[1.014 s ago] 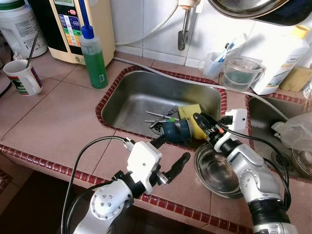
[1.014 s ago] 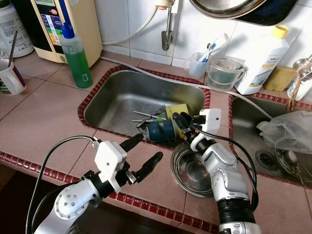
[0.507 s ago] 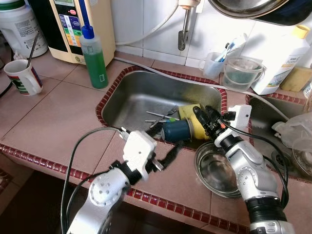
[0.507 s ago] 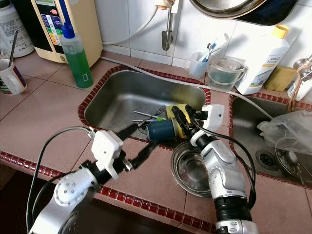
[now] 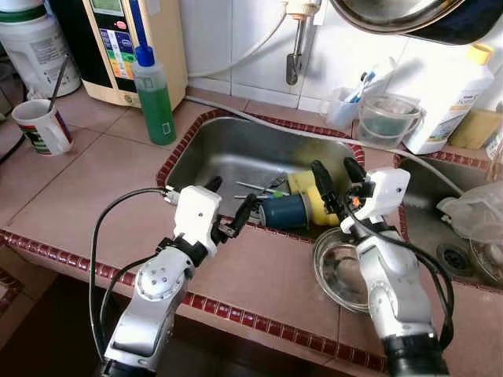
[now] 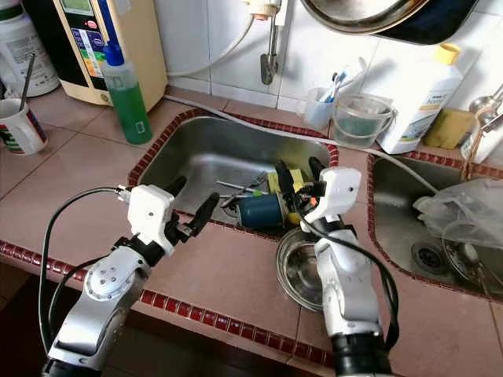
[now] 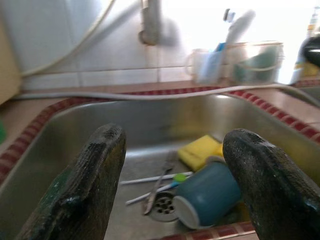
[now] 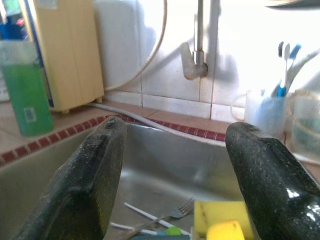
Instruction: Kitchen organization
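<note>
Both tools (image 5: 229,206) (image 5: 336,182) gape above the sink (image 5: 228,153).

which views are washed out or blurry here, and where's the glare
Left wrist view: the wall behind the faucet is blown out white, the background soft, the blue cup fairly clear. Right wrist view: similar glare upper right, and the green bottle is blurred. Both eye views: evenly lit and sharp.

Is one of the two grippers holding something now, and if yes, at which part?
Nothing is held. The left gripper and the right gripper are both open over the sink, on either side of the blue cup, with nothing between their fingers.
</note>
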Available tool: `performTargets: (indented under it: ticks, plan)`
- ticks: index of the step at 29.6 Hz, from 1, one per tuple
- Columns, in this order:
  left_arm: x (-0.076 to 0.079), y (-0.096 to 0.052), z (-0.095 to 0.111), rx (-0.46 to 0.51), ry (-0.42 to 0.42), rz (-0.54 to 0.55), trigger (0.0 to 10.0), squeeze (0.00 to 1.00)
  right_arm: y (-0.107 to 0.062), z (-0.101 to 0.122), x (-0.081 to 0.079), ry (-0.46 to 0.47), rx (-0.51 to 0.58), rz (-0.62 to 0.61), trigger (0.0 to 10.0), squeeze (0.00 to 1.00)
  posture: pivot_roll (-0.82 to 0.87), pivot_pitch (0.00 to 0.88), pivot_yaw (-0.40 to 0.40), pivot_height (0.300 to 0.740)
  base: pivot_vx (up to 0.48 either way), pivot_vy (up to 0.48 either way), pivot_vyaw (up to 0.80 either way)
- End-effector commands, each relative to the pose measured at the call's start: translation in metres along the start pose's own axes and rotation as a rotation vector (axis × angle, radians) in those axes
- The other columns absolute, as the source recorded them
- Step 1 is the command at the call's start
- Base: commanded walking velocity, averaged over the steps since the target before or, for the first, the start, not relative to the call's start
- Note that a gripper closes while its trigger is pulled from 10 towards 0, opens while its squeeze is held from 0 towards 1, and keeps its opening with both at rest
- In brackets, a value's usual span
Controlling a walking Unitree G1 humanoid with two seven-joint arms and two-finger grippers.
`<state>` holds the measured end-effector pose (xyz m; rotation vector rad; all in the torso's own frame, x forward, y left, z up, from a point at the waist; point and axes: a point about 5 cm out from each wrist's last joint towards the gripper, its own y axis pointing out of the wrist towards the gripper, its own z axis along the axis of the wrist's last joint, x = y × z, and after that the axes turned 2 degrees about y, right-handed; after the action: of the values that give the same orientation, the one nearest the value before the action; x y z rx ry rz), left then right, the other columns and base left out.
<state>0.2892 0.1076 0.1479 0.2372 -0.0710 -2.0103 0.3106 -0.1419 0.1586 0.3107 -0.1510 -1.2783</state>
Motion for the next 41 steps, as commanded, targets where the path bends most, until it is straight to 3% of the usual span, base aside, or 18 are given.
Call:
performTargets:
  ticks: [1, 9, 20, 41]
  plan:
    - [-0.007, 0.0, -0.001, 0.002, -0.002, 0.041, 10.0, 0.0, -0.003, 0.002, -0.006, -0.038, 0.016, 0.002, 10.0, 0.0, -0.01, 0.036, -0.012, 0.74, 0.0, 0.0, 0.0]
    - [-0.022, -0.005, -0.001, 0.008, -0.007, 0.108, 10.0, 0.0, -0.008, 0.004, -0.008, -0.067, 0.031, -0.066, 10.0, 0.0, -0.01, 0.035, -0.012, 0.74, 0.0, 0.0, 0.0]
    - [-0.02, -0.004, -0.002, 0.022, 0.001, 0.108, 10.0, 0.0, -0.008, 0.003, -0.005, -0.177, 0.03, -0.144, 10.0, 0.0, -0.02, 0.031, -0.008, 0.74, 0.0, 0.0, 0.0]
    - [-0.018, -0.006, -0.001, 0.034, -0.006, 0.087, 10.0, 0.0, -0.008, -0.001, -0.009, -0.197, 0.007, -0.132, 10.0, 0.0, -0.01, 0.023, -0.007, 0.74, 0.0, -0.012, 0.0]
